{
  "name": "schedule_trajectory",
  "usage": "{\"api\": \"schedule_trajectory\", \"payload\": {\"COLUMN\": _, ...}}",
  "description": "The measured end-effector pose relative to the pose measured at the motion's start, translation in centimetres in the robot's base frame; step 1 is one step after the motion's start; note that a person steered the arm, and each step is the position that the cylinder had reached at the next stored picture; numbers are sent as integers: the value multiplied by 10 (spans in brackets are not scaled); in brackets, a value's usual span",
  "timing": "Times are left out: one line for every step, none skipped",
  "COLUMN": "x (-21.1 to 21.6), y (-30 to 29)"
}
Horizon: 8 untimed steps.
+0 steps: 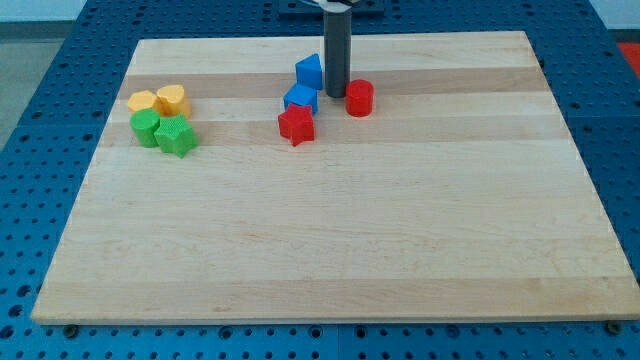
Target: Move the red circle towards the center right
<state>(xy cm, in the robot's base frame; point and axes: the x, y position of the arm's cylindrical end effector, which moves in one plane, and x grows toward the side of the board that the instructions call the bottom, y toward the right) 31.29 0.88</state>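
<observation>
The red circle [359, 98] stands on the wooden board [330, 250] near the view's top centre. My tip [335, 94] rests on the board just to the left of the red circle, close to it or touching it. A blue block [310, 71] sits to the tip's upper left. A blue cube [300, 99] sits to the tip's left. A red star [296, 125] lies below the blue cube.
At the view's left stand a yellow hexagon-like block [143, 101], a yellow heart [172, 98], a green round block [146, 127] and a green star [176, 136], clustered together. The board lies on a blue perforated table [60, 120].
</observation>
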Motion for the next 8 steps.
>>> {"api": "schedule_trajectory", "payload": {"x": 5, "y": 44}}
{"api": "schedule_trajectory", "payload": {"x": 13, "y": 104}}
{"api": "schedule_trajectory", "payload": {"x": 14, "y": 159}}
{"api": "schedule_trajectory", "payload": {"x": 14, "y": 208}}
{"api": "schedule_trajectory", "payload": {"x": 2, "y": 201}}
{"api": "schedule_trajectory", "payload": {"x": -14, "y": 169}}
{"api": "schedule_trajectory", "payload": {"x": -14, "y": 127}}
{"api": "schedule_trajectory", "payload": {"x": -12, "y": 79}}
